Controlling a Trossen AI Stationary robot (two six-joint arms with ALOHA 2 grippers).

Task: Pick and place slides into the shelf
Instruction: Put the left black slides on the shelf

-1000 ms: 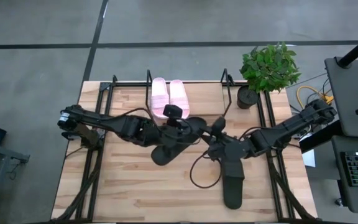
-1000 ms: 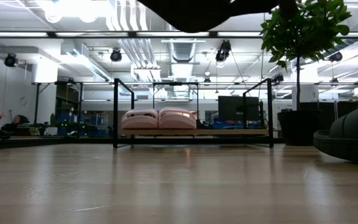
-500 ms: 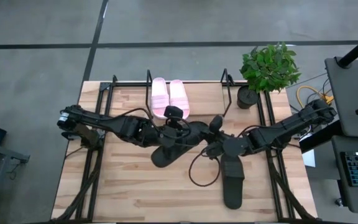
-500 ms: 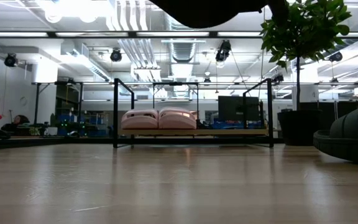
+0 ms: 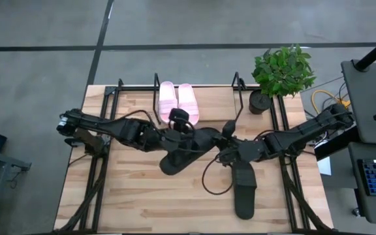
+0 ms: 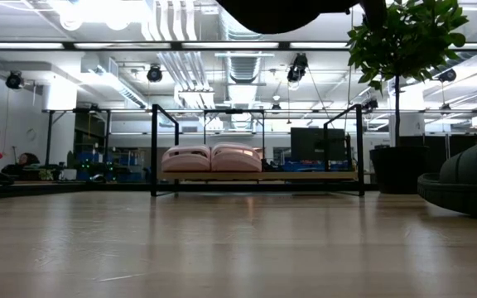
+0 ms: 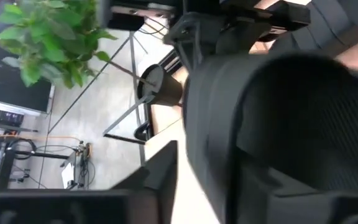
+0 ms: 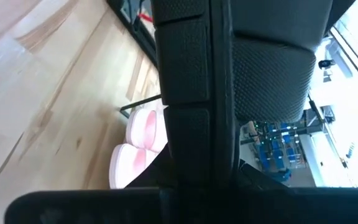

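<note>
I see both end effectors meeting mid-worktop on one black slide [image 5: 187,149]: the left end effector [image 5: 183,128] is opening to let it go and the right end effector [image 5: 222,149] looks clamped on it. The other black slide [image 5: 243,191] lies toward the near edge. The pink slides [image 5: 177,102] sit in the shelf [image 5: 239,87] at the far edge.

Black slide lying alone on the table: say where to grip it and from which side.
Probably take the black slide by its arched strap, from above, one finger under the arch: the sole lies flat on the table, so only the strap stands clear.
</note>
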